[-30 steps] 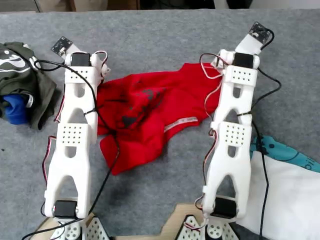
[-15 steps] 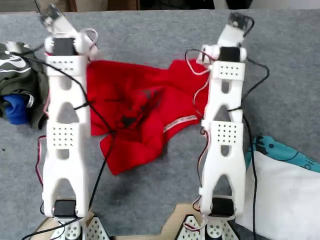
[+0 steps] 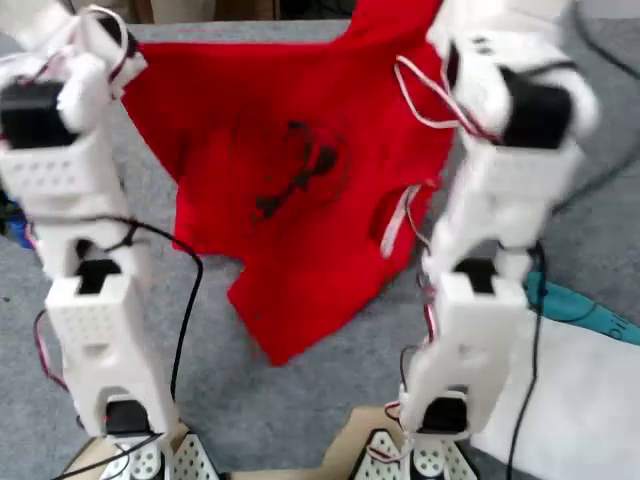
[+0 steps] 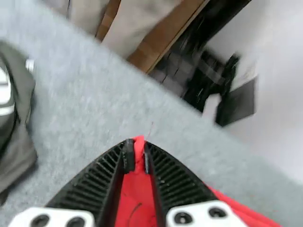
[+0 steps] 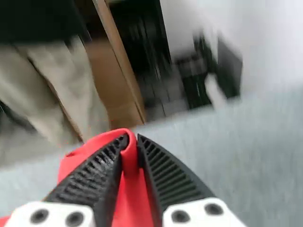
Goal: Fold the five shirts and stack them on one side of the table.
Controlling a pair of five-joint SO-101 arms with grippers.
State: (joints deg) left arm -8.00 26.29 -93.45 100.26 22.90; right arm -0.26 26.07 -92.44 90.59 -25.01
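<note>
Left gripper (image 4: 136,152) and right gripper (image 5: 129,147) are each clamping the top edge of the red shirt (image 3: 290,200), jaws nearly closed on cloth. It's hanging across upper centre, tail drooping over the table (image 3: 320,415). Advising: levelling both grips and tensioning outward before laying flat.

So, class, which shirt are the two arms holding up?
The red shirt, pinched in both arms' jaws and raised; the white shirt and teal shirt lie flat.
</note>
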